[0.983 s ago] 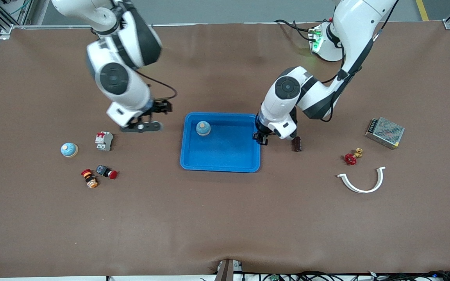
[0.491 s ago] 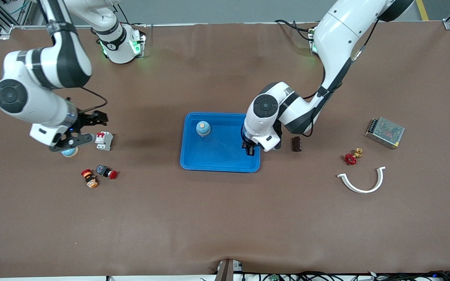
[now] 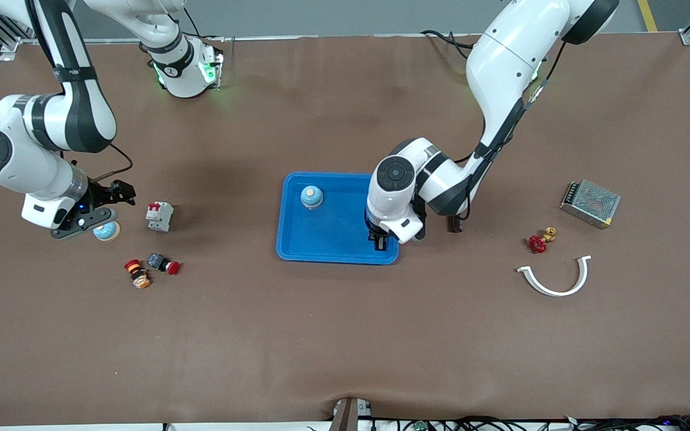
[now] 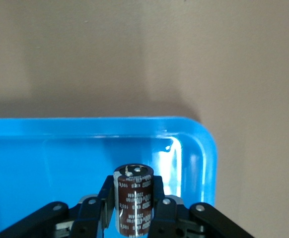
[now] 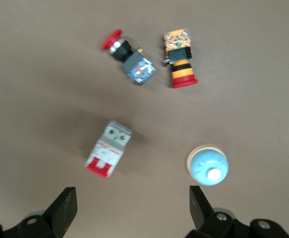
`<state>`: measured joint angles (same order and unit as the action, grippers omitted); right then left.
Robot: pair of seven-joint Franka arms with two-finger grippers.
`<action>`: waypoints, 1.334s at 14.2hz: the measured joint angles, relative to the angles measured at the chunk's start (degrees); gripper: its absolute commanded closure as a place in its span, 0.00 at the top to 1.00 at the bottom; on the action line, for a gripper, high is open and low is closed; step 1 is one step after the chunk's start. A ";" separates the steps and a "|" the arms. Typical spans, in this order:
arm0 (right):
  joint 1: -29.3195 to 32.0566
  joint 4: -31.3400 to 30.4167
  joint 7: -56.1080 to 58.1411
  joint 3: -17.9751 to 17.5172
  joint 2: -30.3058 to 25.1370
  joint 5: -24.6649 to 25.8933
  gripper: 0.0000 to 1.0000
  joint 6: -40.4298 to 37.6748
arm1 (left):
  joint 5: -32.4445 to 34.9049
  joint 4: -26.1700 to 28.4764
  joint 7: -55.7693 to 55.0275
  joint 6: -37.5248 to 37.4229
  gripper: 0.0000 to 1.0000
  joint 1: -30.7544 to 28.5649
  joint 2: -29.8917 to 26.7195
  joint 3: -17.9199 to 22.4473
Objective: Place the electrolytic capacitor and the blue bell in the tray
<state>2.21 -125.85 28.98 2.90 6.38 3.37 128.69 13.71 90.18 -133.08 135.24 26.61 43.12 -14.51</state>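
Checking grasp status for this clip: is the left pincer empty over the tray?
No: in the left wrist view the left pincer is shut on a brown electrolytic capacitor, held above the blue tray.

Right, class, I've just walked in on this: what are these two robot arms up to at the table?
The left gripper is shut on a brown capacitor and holds it over a corner of the blue tray. One blue bell already sits in the tray. The right gripper, open, is over a second blue bell on the table toward the right arm's end, beside a small breaker and two push buttons. Another brown capacitor lies on the table beside the tray.
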 measured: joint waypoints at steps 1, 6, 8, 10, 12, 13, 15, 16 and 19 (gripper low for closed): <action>1.49 -1.18 2.47 -0.01 0.12 0.04 1.00 2.35 | 0.00 -0.73 0.00 -0.09 0.00 0.50 0.72 0.73; 6.12 -2.98 7.67 0.01 0.78 0.24 1.00 5.39 | 0.00 -3.68 0.00 -0.17 0.00 2.50 4.29 2.56; 6.56 -4.01 7.73 0.00 1.28 1.42 1.00 7.80 | 0.00 -4.94 0.00 -0.36 0.00 3.83 4.95 3.74; 7.26 -4.48 7.73 -0.01 2.14 2.48 1.00 9.37 | 0.00 -5.72 0.00 -0.44 0.00 4.65 5.33 4.27; 8.18 -4.55 7.79 -0.01 3.14 2.77 1.00 10.65 | 0.00 -6.11 0.00 -0.44 0.00 4.84 5.56 4.38; 8.71 -4.60 7.80 -0.02 3.76 3.27 1.00 11.71 | 0.00 -6.18 0.00 -0.45 0.00 4.85 5.61 4.38; 10.05 -4.94 8.00 -0.03 5.45 4.05 1.00 14.53 | 0.00 -6.30 0.00 -0.45 0.00 4.87 5.67 4.38; 10.71 -5.19 8.35 -0.02 6.59 4.26 1.00 16.27 | 0.00 -6.36 0.00 -0.45 0.00 4.94 5.70 4.38; 11.40 -5.32 8.79 -0.05 9.66 4.46 1.00 19.53 | 0.01 -6.49 0.00 -0.44 0.64 5.21 5.79 4.38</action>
<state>13.62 -131.17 37.77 2.84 16.04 7.83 148.22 13.72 83.69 -133.08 134.80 31.82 48.90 -10.13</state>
